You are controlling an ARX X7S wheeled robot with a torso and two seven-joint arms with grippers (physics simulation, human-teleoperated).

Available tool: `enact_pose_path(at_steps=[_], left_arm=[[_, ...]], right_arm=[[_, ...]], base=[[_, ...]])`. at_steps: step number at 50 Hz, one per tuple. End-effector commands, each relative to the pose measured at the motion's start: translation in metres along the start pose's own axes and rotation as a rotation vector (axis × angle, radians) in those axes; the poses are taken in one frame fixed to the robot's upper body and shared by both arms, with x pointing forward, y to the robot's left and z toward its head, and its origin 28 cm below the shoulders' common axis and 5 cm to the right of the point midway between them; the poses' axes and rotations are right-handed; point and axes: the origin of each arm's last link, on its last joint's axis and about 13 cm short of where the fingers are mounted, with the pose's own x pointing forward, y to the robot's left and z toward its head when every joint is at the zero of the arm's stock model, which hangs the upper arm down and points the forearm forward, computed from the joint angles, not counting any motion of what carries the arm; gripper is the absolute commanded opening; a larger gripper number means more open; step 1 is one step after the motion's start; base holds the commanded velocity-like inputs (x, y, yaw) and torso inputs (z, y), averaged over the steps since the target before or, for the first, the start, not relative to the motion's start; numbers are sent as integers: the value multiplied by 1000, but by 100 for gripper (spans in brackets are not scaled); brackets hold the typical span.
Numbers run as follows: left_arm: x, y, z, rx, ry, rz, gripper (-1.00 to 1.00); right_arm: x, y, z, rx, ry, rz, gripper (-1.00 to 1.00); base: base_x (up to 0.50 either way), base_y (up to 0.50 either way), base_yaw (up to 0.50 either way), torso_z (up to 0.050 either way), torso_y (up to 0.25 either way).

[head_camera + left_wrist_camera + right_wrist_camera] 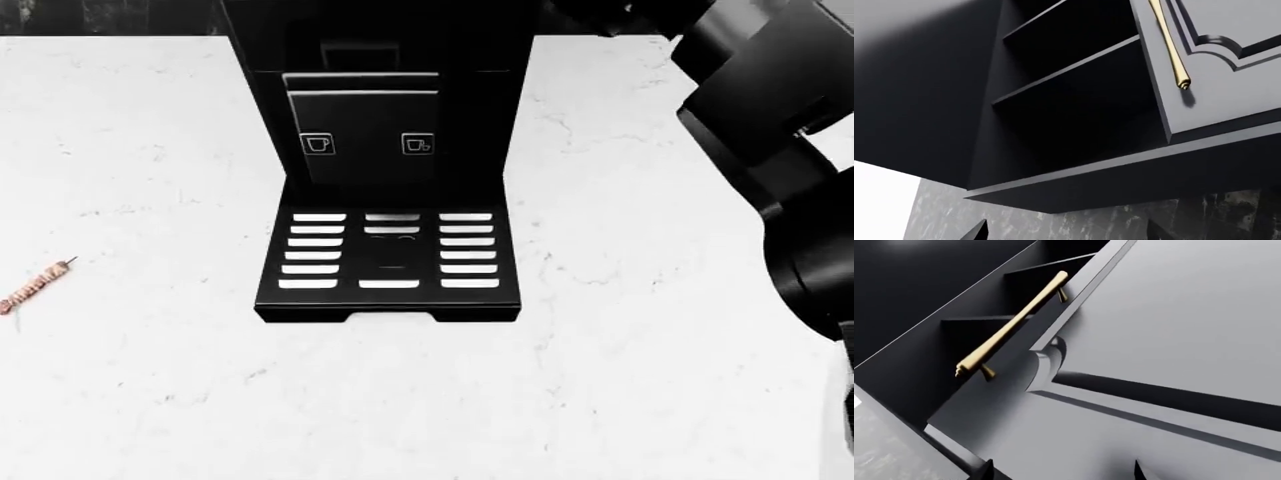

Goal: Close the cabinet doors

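Note:
In the left wrist view a black wall cabinet is seen from below. One of the cabinet doors point(1227, 65), raised-panelled with a brass bar handle point(1171, 47), stands ajar, and bare shelves point(1074, 65) show beside it. My left gripper point(1067, 233) is open below the cabinet and apart from it, holding nothing. In the right wrist view a door panel point(1167, 340) fills the frame at close range, its brass handle point(1011, 325) up and aside, with shelves visible past its edge. My right gripper point(1062, 473) is open right in front of that panel, with nothing between its fingers.
A black coffee machine point(387, 180) stands on the white marble counter point(641, 350) straight ahead. A small skewer-like item point(38, 286) lies at the counter's left. My right arm point(787, 170) rises at the right. A dark marbled wall point(1074, 225) runs under the cabinet.

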Motion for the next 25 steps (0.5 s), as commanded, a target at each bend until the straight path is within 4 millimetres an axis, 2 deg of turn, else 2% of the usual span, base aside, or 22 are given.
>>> enact_pose_path(at_steps=[1,3,4,6,7,13,15,16,19,22,25], left_arm=[[-1,-5,-4,-22,9,-9,100],[-2,-9,-7,-30,17,-17,100],[-2,-11,-8,-34,20,-21,100],[-2,-16,-13,-45,28,-30,100],[-2,-17,-13,-48,29,-33,100],[-3,-30,-20,-84,40,-66,100],[-3,-36,-25,-101,50,-74,100],[-3,-39,-28,-115,58,-81,100],[-3,-49,-34,-145,76,-102,100],[-3,-62,-38,-188,79,-130,100],[-2,-71,-42,-219,84,-148,100]], right_arm=[[-46,0,-59,52,309,-50,100],[-56,-4,-57,90,283,-108,100],[-74,-18,-51,84,308,-188,100],[-102,-29,-29,85,297,-308,100],[-103,-17,-18,126,267,-278,100],[-160,-45,31,14,260,-579,100],[-201,-49,50,35,267,-749,100],[-220,-44,54,17,288,-795,100],[-243,-37,67,21,294,-878,100],[-247,-42,90,-34,268,-914,100],[-253,-44,102,-106,269,-937,100]], base=[[0,0,0,0,-12],[0,0,0,0,-12],[0,0,0,0,-13],[0,0,0,0,-11],[0,0,0,0,0],[0,0,0,0,-3],[0,0,0,0,0],[0,0,0,0,0],[0,0,0,0,-3],[0,0,0,0,0],[0,0,0,0,0]])
